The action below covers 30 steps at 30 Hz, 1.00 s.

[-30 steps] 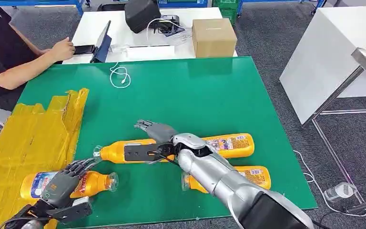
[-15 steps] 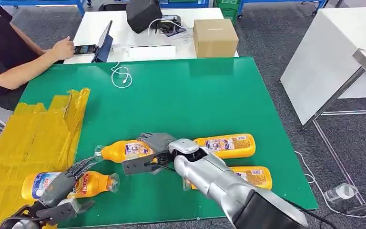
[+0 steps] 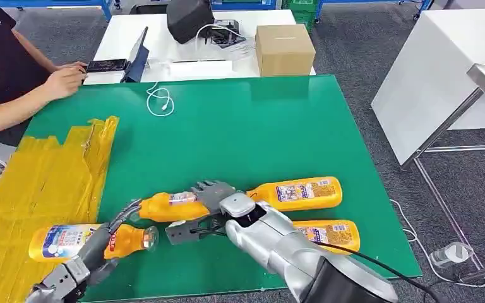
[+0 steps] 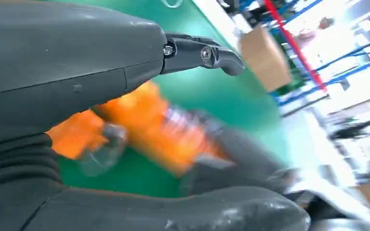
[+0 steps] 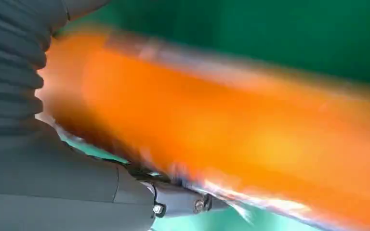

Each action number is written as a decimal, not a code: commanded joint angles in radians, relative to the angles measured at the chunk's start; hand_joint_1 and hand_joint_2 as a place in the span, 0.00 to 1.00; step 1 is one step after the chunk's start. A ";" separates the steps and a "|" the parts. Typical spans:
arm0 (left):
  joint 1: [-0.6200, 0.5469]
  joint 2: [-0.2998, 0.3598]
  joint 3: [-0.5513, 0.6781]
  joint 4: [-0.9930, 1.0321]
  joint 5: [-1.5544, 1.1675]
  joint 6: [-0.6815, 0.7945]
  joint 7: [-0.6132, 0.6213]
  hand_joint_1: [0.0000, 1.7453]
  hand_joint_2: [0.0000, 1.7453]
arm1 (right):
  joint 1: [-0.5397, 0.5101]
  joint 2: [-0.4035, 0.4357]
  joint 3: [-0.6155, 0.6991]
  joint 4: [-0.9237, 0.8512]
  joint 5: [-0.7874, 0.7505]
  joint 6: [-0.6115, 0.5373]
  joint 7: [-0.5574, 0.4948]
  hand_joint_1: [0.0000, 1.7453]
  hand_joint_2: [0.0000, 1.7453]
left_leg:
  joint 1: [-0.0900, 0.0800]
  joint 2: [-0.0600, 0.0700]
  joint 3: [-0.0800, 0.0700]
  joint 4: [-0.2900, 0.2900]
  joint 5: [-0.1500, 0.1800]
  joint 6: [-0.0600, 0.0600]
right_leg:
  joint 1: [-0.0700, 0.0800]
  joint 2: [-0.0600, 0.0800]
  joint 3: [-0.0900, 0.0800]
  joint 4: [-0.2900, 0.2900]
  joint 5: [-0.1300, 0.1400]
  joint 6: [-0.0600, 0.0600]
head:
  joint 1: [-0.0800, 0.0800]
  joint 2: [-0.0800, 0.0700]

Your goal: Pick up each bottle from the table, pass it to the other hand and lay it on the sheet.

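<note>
Green matting covers the table [image 3: 252, 120], with a crinkled yellow sheet [image 3: 35, 183] draped over its left edge as the drop zone. 1 orange bottle [image 3: 69, 242] already lies on that sheet's near corner. The right hand [image 3: 209, 197] is clamped around a second bottle [image 3: 164, 206], neck pointing left, evidently so the left hand [image 3: 91, 252], fingers apart and holding nothing, can take it. 2 more bottles, far [image 3: 303, 192] and near [image 3: 328, 232], wait beside the right arm.
</note>
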 commanded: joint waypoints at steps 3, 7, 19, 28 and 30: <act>-0.072 -0.087 0.020 0.000 0.018 -0.050 0.004 0.00 0.00 | 0.070 -0.044 0.022 0.112 -0.006 0.022 0.041 1.00 1.00 | 0.002 -0.004 0.005 -0.003 0.001 0.000 | 0.002 -0.004 0.008 -0.006 0.001 -0.001 | -0.001 0.000; -0.067 -0.086 0.022 -0.005 0.028 -0.058 0.004 0.00 0.00 | 0.067 -0.043 -0.001 0.110 -0.021 0.016 0.050 1.00 1.00 | 0.002 -0.003 0.006 -0.002 0.002 -0.001 | 0.002 -0.003 0.006 -0.004 0.002 -0.002 | 0.000 0.000; -0.042 -0.242 0.220 -0.020 0.188 -0.197 0.016 0.00 0.00 | 0.070 -0.071 -0.285 0.045 -0.179 -0.319 -0.066 1.00 1.00 | 0.001 -0.003 0.011 -0.002 -0.001 -0.001 | 0.001 -0.003 0.003 -0.005 -0.001 -0.002 | 0.000 0.000; 0.061 -0.385 0.330 -0.182 0.444 -0.213 0.107 0.00 1.00 | 0.417 -0.122 -0.710 -0.680 -0.454 -0.499 -0.554 1.00 1.00 | 0.001 0.000 0.003 0.000 -0.002 -0.001 | 0.002 0.001 0.005 -0.002 0.000 -0.001 | 0.000 0.000; 0.066 -0.391 0.317 -0.189 0.464 -0.212 0.117 0.00 1.00 | 0.462 -0.121 -0.703 -0.766 -0.452 -0.492 -0.568 1.00 1.00 | 0.001 -0.003 0.003 0.000 -0.003 -0.001 | 0.002 -0.002 0.006 -0.002 -0.002 -0.001 | 0.000 0.000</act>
